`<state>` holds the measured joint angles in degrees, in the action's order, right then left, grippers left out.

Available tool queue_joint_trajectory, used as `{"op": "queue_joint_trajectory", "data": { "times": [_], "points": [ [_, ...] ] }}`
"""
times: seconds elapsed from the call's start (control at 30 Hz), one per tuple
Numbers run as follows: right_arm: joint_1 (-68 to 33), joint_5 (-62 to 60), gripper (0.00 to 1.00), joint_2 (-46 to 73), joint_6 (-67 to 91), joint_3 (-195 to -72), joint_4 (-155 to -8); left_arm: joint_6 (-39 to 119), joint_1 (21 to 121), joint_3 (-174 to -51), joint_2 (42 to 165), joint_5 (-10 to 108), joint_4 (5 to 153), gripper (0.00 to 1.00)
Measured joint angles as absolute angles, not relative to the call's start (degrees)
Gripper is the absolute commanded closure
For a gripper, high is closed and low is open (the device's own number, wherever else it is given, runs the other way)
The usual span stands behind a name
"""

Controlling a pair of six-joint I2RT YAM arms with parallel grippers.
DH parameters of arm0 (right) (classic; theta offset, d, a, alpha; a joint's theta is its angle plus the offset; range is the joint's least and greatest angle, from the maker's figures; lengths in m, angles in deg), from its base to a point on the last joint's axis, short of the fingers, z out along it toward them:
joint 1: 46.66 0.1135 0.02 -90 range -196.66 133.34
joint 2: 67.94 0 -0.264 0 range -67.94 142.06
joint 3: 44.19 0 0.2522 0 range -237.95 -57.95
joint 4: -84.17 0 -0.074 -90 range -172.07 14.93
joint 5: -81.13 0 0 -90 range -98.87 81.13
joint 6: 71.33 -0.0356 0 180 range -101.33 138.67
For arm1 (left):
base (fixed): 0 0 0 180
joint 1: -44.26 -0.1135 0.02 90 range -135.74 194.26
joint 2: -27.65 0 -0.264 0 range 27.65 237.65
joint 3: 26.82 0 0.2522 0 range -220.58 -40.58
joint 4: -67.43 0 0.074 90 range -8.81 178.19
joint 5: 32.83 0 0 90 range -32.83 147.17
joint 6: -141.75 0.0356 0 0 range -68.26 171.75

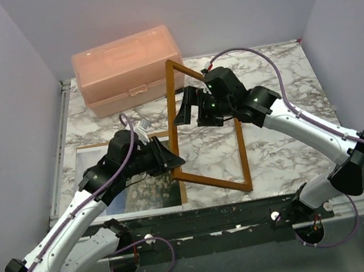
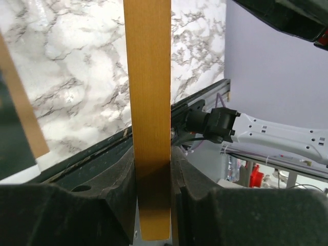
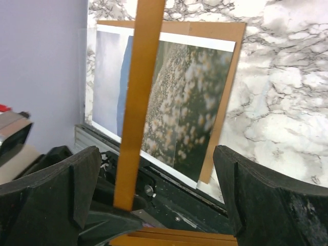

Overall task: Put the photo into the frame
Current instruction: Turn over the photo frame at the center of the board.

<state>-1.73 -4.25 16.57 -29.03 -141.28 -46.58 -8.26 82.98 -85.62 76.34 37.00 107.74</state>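
Frame (image 1: 212,180), thin and orange-brown, stands tilted up over the middle of the marble counter (image 1: 277,78). Its lower rail is close to the near edge and its top corner leans toward the far edge. Bare marble shows through its opening.

A pink plastic box (image 1: 127,68) sits closed along the far edge, left of the middle, just beside the frame's top corner.

A brown backing board (image 3: 215,31) lies flat at the near left corner of the counter. The photo (image 1: 147,196) rests face up on it, sky and flowery meadow showing, with a strip of board bare along its top and right sides. The left arm crosses above part of the print. The photo is outside the frame.

The left gripper (image 1: 167,161) is clamped on the frame's left rail near its lower corner; in its wrist view the wooden bar runs straight up between the closed fingers (image 2: 205,205).

The right gripper (image 1: 188,107) is higher up near the same rail, its jaws spread wide, with the bar beyond the fingertips, unclamped.
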Motion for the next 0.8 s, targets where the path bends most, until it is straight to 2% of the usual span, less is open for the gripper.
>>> {"op": "queue_joint_trajectory", "data": {
  "times": [0.2,0.8],
  "points": [
    [-1.7,-6.4,0.0,15.4,-27.4,-143.2,-42.7,-4.8,83.0,-95.4,76.6,41.1,121.4,1.0],
    [-1.8,-9.2,0.0,13.6,-26.7,-144.1,-37.4,0.8,86.1,-114.6,77.8,55.2,142.7,1.0]
  ]
}}
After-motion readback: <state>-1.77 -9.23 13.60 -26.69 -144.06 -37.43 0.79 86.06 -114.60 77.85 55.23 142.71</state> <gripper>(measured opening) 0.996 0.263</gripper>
